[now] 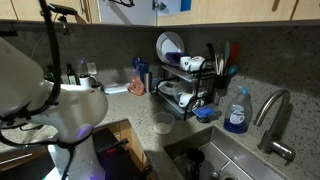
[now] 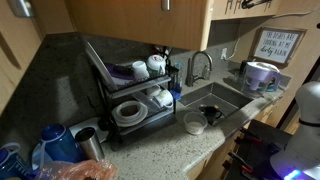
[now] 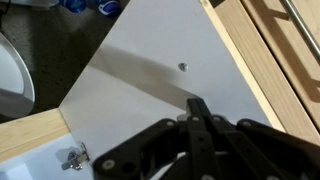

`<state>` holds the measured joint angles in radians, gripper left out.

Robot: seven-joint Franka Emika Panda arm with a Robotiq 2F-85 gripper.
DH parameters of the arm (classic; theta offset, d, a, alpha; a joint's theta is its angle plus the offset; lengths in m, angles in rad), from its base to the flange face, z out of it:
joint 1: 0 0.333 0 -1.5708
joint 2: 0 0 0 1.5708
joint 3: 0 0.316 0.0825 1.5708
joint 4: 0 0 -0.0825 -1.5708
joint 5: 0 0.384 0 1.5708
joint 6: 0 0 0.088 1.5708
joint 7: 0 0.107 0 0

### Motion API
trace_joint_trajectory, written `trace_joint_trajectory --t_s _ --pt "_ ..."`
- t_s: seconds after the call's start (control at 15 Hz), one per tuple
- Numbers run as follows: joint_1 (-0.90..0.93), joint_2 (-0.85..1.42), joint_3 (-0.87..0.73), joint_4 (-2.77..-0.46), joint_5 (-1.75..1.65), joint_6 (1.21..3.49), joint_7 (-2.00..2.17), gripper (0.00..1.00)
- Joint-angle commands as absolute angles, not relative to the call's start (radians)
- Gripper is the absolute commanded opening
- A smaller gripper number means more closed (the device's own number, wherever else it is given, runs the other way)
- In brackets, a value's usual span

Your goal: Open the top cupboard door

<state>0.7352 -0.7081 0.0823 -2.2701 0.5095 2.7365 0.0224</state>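
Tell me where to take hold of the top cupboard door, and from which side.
Likely the pale wooden edge beside the door's white panel, far from the hinge. Come at it from the white side with the pincer opened: the strip looks thin, straight and exposed.

In both exterior views the cupboard doors are cut off by the top edge. The sign at upper right has lettering too small to read. The gripper runs off the wrist view's bottom edge.
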Motion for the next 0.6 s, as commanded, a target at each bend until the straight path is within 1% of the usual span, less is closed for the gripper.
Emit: trace_joint_trajectory --t_s 0.0,0.53 --pt "0.783 -0.678 0.06 -2.241 0.545 2.762 -0.012 0.0" --pt "0.857 -0.669 0.016 -2.236 0.562 2.769 -0.024 0.0"
